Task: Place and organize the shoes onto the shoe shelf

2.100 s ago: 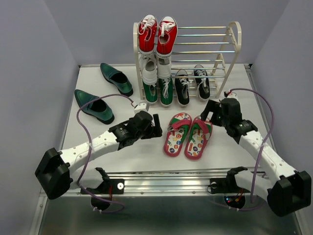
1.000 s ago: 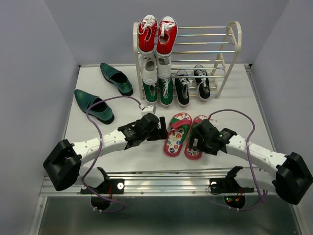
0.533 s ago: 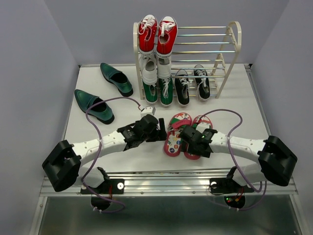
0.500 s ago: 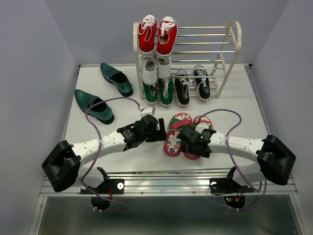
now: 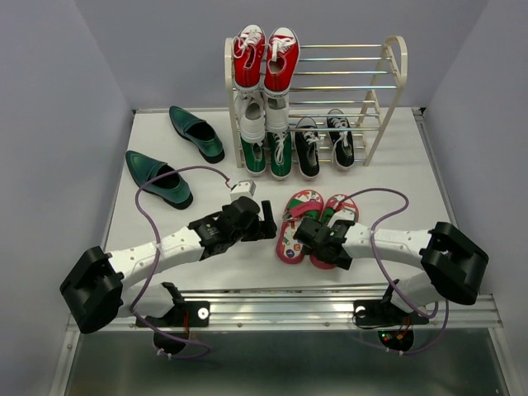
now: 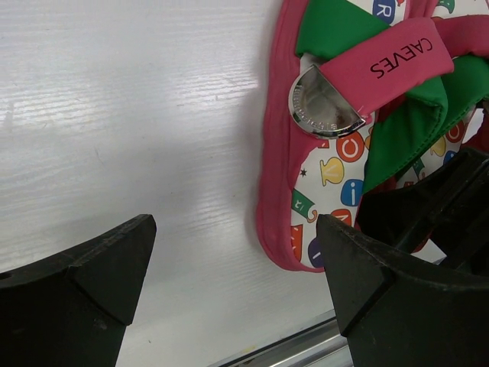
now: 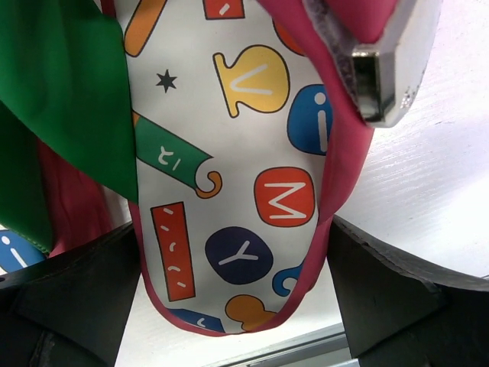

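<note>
Two pink-edged flip-flops lie side by side near the table's front, the left one (image 5: 295, 224) (image 6: 336, 164) and the right one (image 5: 341, 206) (image 7: 237, 191). My right gripper (image 5: 318, 245) (image 7: 233, 260) is open, its fingers (image 7: 397, 294) on either side of the right flip-flop's heel. My left gripper (image 5: 268, 221) (image 6: 233, 248) is open over bare table, just left of the left flip-flop's heel. Two teal loafers (image 5: 196, 132) (image 5: 158, 177) lie at the far left. Black sneakers (image 5: 307, 147) (image 5: 340, 139) sit on the lowest tier of the cream shoe shelf (image 5: 394, 82).
Red (image 5: 264, 58), white (image 5: 264, 115) and green (image 5: 266, 155) sneaker pairs fill the shelf's left column. A metal rail (image 5: 289, 301) runs along the near table edge, close behind the flip-flop heels. Purple cables (image 5: 375, 198) loop over both arms.
My right gripper has swung left and nearer, coming down round the right flip-flop's heel. The left arm has drawn back slightly to the left. Both grippers stayed open.
</note>
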Robot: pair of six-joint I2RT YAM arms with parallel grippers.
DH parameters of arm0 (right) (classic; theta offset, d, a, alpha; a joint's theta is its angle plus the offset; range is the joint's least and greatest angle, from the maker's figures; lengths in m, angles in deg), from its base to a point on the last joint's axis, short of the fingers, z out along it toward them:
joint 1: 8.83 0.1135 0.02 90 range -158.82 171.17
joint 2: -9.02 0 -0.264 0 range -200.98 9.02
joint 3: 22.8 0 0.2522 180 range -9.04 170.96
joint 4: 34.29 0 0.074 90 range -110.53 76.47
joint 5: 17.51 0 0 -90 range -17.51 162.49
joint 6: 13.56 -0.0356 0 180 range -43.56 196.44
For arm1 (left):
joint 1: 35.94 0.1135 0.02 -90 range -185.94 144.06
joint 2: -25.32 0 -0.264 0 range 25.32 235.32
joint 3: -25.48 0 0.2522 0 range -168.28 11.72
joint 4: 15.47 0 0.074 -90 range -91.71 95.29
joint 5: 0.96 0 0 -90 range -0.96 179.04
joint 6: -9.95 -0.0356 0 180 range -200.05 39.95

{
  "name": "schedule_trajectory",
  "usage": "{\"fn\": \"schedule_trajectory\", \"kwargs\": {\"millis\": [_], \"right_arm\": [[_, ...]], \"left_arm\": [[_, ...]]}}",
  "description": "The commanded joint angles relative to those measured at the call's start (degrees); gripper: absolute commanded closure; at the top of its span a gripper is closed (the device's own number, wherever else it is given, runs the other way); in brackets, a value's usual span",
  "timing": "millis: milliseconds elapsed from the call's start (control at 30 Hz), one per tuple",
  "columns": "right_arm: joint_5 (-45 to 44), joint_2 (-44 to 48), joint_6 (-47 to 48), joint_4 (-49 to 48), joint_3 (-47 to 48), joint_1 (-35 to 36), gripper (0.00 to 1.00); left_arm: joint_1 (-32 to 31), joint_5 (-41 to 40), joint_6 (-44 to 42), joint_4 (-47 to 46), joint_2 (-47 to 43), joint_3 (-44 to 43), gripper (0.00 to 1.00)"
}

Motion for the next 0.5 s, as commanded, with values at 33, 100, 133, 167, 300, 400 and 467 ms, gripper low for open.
{"fn": "schedule_trajectory", "kwargs": {"millis": [33,100,133,167,300,400,467], "right_arm": [[-8.25,-1.92,-3.71,2.52,-2.09,0.02,0.0],[-9.3,-2.36,-3.97,2.43,-2.27,0.02,0.0],[-10.0,-2.71,-4.32,2.43,-2.53,0.02,0.0],[-10.44,-2.97,-3.89,1.91,-3.05,-0.5,0.0],[-9.13,-4.47,-1.17,-0.29,-4.28,-2.52,0.0],[-7.3,-5.17,1.03,-4.49,-6.21,-3.93,0.0],[-7.37,-5.18,1.65,-5.82,-7.1,-4.55,0.0]], "left_arm": [[-0.33,-1.72,-0.71,-0.31,-1.64,0.61,0.01],[-0.33,-1.9,-0.44,-0.13,-1.73,0.52,0.01],[-0.33,-1.9,-0.36,-0.04,-1.82,0.52,0.01],[-0.33,-1.99,-0.36,0.05,-1.82,0.52,0.01],[-0.33,-1.9,-0.53,0.05,-1.56,0.09,0.01],[-0.33,-1.9,-0.79,0.57,-0.94,-0.62,0.01],[-0.33,-1.9,-0.8,0.84,-0.42,-0.97,0.01]]}}
